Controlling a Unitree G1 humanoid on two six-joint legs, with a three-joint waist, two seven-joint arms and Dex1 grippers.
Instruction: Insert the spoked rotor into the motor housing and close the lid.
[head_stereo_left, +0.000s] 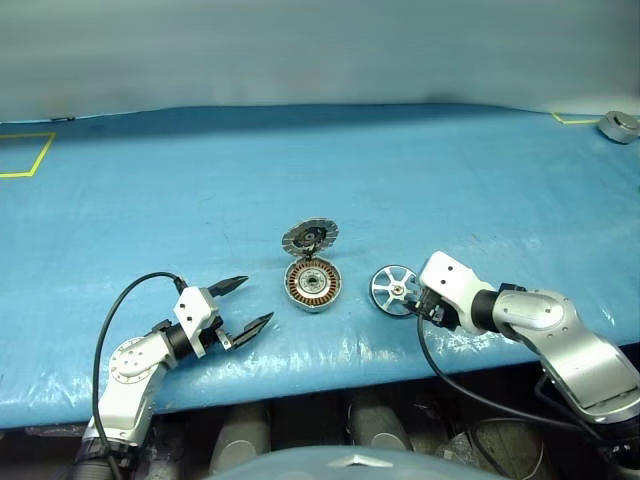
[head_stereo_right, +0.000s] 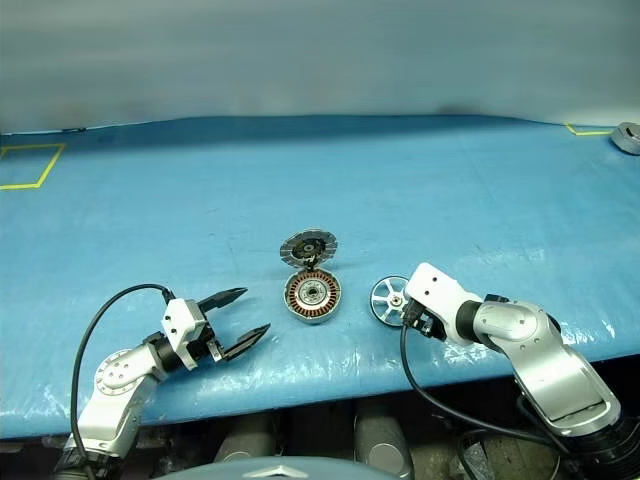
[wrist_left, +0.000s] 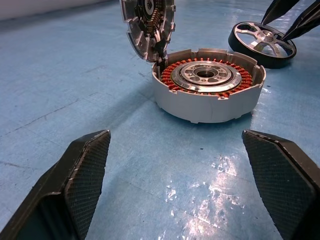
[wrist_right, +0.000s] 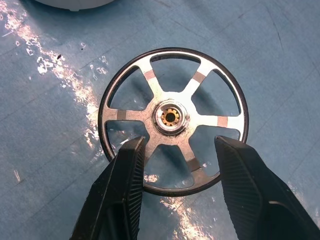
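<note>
nothing is assembled yet. the flat silver six-spoked rotor (wrist_right: 172, 117) lies on the blue table cover (head_stereo_left: 150, 210), right of the round grey copper-wound motor housing (head_stereo_left: 313, 285), whose ribbed silver lid (head_stereo_left: 309, 237) stands open. my right gripper (wrist_right: 175, 165) hovers half-spread above the rotor; my left gripper (head_stereo_left: 245, 303) rests spread wide, empty.

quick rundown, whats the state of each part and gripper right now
spoked rotor: flat on the table, not yet in the housing
motor housing: open, windings showing
lid: swung up on its hinge
left gripper: open, holding nothing
right gripper: open over the rotor's near rim
</note>
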